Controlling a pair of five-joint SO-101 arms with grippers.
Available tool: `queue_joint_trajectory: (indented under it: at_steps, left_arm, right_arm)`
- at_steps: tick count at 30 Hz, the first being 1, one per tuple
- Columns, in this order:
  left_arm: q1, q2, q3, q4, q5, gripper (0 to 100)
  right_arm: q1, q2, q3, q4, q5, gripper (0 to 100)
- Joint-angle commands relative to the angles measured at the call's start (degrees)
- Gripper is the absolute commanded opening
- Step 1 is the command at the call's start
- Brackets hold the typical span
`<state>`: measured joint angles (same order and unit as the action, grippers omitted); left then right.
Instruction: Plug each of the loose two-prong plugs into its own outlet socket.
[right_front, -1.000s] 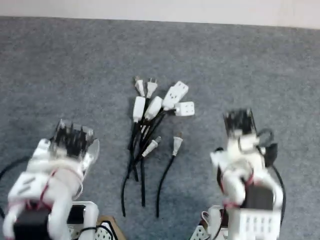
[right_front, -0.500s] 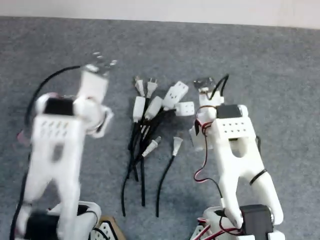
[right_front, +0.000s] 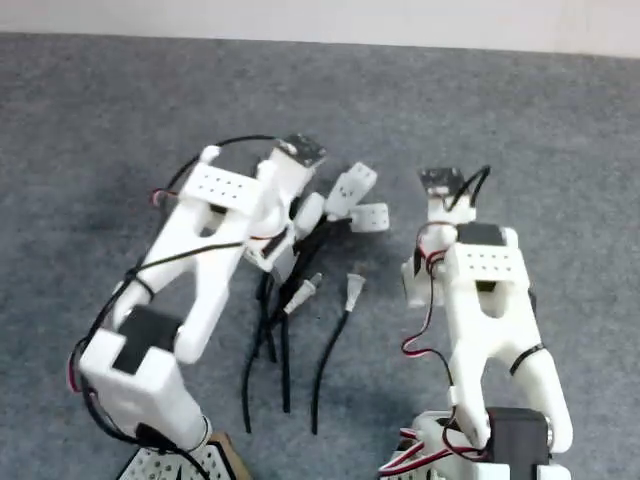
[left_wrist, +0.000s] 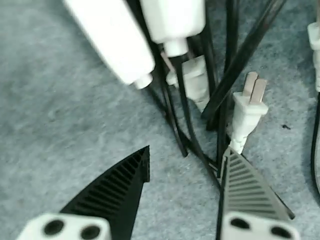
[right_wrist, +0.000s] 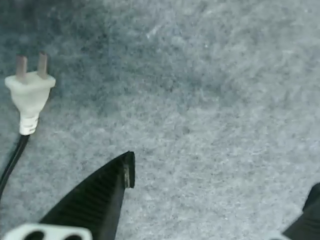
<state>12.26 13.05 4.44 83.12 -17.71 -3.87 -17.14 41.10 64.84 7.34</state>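
White plugs (right_front: 353, 290) lie loose by the sockets (right_front: 350, 187) — none looks seated; left gripper (left_wrist: 185, 151) and right gripper (right_wrist: 222, 172) fingers gape, empty.

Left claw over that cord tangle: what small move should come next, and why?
Probably a small sideways shift, so the white two-prong plug sits between its fingers. The left claw is open and empty; that plug lies at the tip of its grey finger, while black cords cross the gap.

Soft, even light; faint, diffuse shadows.
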Motion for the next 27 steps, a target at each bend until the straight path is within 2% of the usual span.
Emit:
queue_joint_trajectory:
  at_steps: [1, 14, 21, 27]
  left_arm:
    - [2.33, 2.15, -3.91, -1.05, 0.53, 23]
    - [3.12, 15.16, -16.92, -0.88, 0.26, 23]
    - [2.86, 15.16, -21.32, 5.98, -1.58, 23]
    - [0.75, 15.69, -21.67, 7.21, -2.46, 23]
  right_arm:
    - [-0.13, -3.65, 1.27, -4.0, 0.79, 49.3]
    - [-0.31, -10.15, 1.8, -4.35, 3.52, 49.3]
    - [-0.31, -10.07, 1.8, -4.26, 3.6, 49.3]
    - [-0.31, -10.24, 1.8, -4.09, 3.69, 49.3]
